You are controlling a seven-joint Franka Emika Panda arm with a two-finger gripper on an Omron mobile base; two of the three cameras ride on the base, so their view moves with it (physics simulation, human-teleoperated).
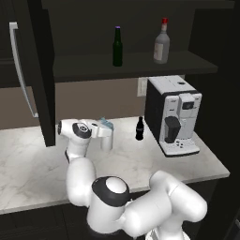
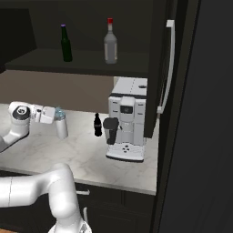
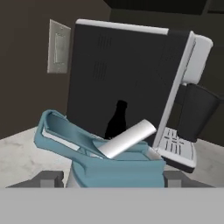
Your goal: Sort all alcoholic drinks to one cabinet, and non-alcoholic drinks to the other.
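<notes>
Gripper (image 1: 104, 127) at the white flask (image 1: 107, 139) on the marble counter (image 1: 28, 164); whether its fingers grasp it, I cannot tell.
Cola bottle (image 1: 139, 129) and coffee machine (image 1: 172, 115) beyond; beer bottle (image 1: 117, 47) and liquor bottle (image 1: 161, 42) shelved in the open cabinet (image 1: 136, 63).

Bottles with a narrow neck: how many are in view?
3: green beer bottle and red-capped liquor bottle on the open cabinet shelf; small black cola bottle on the counter beside the coffee machine.

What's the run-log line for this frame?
phase: grasping flask | gripper: at white flask lid, on counter | shelved: green beer bottle, liquor bottle | pending: cola bottle by coffee machine
</notes>
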